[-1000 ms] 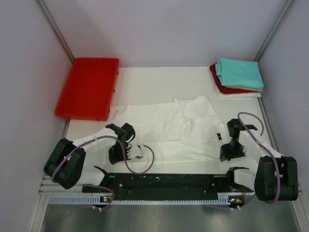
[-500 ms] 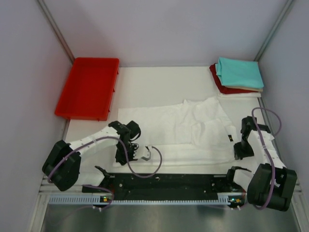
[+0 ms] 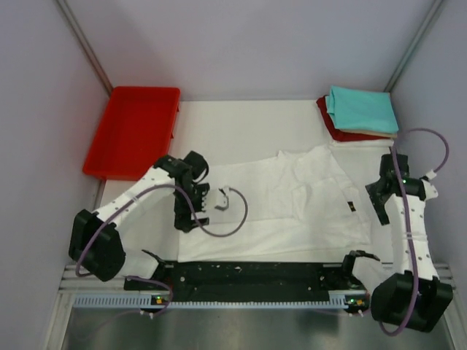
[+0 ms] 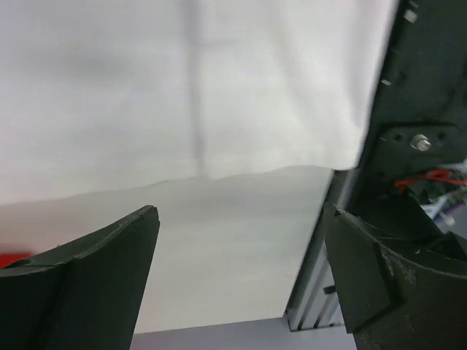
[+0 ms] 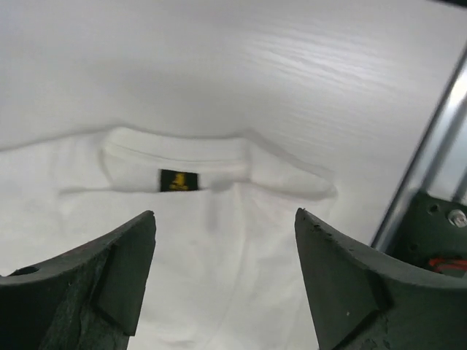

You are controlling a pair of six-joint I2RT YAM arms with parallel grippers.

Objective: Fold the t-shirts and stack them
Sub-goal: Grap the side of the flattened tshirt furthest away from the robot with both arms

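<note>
We have just let go - our left gripper (image 4: pixel 241 219) and right gripper (image 5: pixel 226 219) both stand apart now, lifted and holding nothing. The white cloth t-shirt (image 3: pixel 292 197) lies spread along the worktop's (image 3: pixel 241 124) near edge - we think it is ready for its next fold.

White arms (image 3: pixel 139 200), blk joints (image 3: pixel 191 165), prob. purple cables (image 3: pixel 244 213).

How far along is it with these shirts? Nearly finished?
Partway. Done: a stack of folded shirts, teal shirt on top, dark red shirt beneath, in the far right corner. In hand: the white shirt lies spread out with the left pincer and right pincer open above it, gripping nothing. Left: folding it and adding it to the stack.
</note>
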